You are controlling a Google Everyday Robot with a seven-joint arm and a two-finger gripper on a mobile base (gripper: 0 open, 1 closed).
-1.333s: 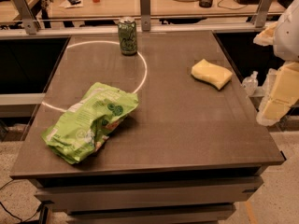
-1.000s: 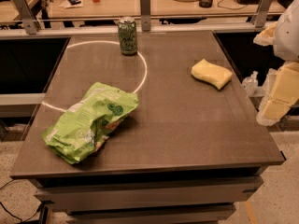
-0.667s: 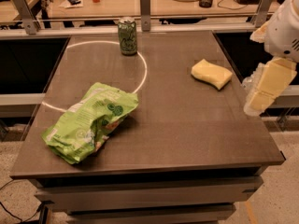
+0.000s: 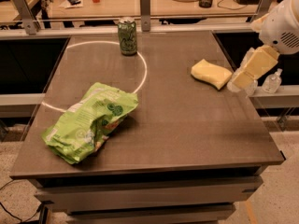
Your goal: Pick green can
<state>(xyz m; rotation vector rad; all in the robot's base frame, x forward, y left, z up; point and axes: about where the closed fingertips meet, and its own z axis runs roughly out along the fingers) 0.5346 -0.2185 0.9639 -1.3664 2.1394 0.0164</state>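
My arm (image 4: 261,59) reaches in from the right: a white rounded joint on top, with a cream blocky link slanting down and leftward. My jaws are at its lower end, over the right edge of the dark grey matte bench (image 4: 187,125). They are spread wide open.

- Just left of the jaws: a pale yellow soft sponge block (image 4: 211,73).
- Far left and beyond: the small dark-green metal can (image 4: 127,36), upright, with pale swirls and a silver top rim.
- Left and nearer: a crumpled light-green glossy chip bag (image 4: 91,122).

The green can (image 4: 127,35), pale-swirled and silver-rimmed, stands upright at the far edge of the bench (image 4: 187,125). The pincer (image 4: 240,80) hangs beside the bench's right edge
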